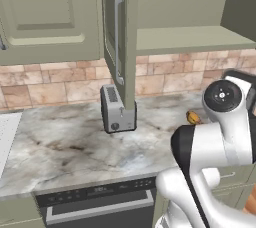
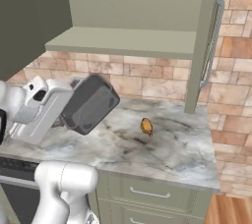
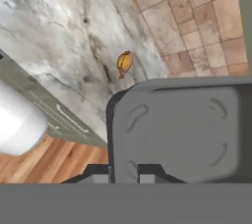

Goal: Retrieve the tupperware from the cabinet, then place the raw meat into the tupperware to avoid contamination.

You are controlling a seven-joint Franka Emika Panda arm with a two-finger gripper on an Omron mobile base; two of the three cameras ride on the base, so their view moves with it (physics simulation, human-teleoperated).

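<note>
My gripper [image 3: 123, 173] is shut on the rim of the tupperware [image 3: 177, 129], a dark grey square shallow box held tilted above the counter. In the right base view the tupperware [image 2: 89, 104] hangs at the end of my hand, left of the raw meat [image 2: 146, 126]. The raw meat [image 3: 124, 63] is a small glossy orange-brown drumstick lying on the marble counter [image 2: 172, 144] near the tiled wall, apart from the box. It also shows as the raw meat [image 1: 193, 117] beside my arm. The cabinet [image 2: 123, 41] stands open above, its shelf bare.
A silver toaster [image 1: 117, 108] stands on the counter below the open cabinet door [image 1: 117, 37]. The other door [image 2: 211, 41] hangs open at the right. A dishwasher [image 1: 95, 202] and drawers [image 2: 147, 193] sit under the counter edge.
</note>
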